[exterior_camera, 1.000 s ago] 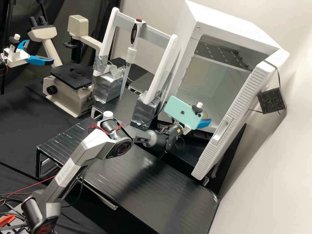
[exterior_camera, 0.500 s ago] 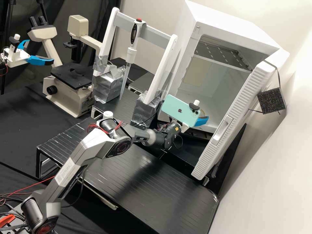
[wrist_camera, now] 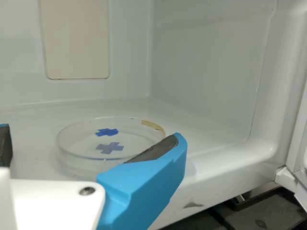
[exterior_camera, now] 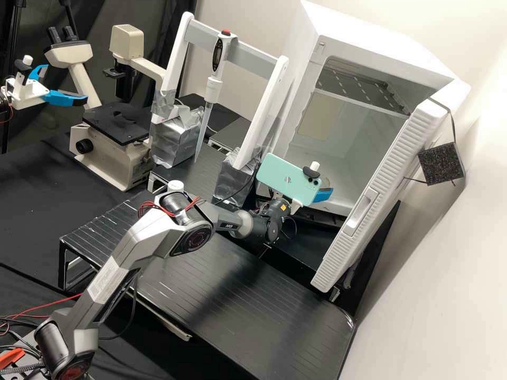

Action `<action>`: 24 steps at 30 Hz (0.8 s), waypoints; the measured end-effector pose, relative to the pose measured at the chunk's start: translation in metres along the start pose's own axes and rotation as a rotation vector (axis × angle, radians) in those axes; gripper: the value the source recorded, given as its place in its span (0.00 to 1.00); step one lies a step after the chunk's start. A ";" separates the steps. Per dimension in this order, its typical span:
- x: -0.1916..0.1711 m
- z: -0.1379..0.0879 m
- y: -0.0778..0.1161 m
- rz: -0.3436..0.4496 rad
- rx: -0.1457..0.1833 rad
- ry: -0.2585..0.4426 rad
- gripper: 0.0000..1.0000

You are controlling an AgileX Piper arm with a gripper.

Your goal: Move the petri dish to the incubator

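Observation:
In the high view, my gripper point(exterior_camera: 323, 195) is at the mouth of the white incubator point(exterior_camera: 364, 45), partly hidden by the phone on its mount. The wrist view shows the gripper point(wrist_camera: 91, 133) open, its two blue fingers wide apart. A clear round petri dish point(wrist_camera: 79, 148) with blue cross marks and a tan patch on its rim lies flat on the incubator's floor point(wrist_camera: 211, 158). It stands between and beyond the fingers; one finger covers part of its near rim. Whether that finger touches it, I cannot tell.
The incubator's open door point(exterior_camera: 388, 195) slants beside the gripper. A pipette point(exterior_camera: 213, 87) hangs on a white frame point(exterior_camera: 262, 113) with foil-wrapped feet, close to the arm. A microscope point(exterior_camera: 113, 150) and another arm's gripper point(exterior_camera: 63, 97) are farther left.
In the high view my gripper and the phone have shifted a little left and slightly up, along the incubator's opening. The door and the other arm's gripper have kept their places.

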 end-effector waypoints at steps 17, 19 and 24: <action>-0.069 0.021 0.014 0.050 0.055 0.010 1.00; -0.084 0.022 0.017 0.070 0.068 0.030 1.00; -0.121 0.025 0.019 0.119 0.098 0.073 1.00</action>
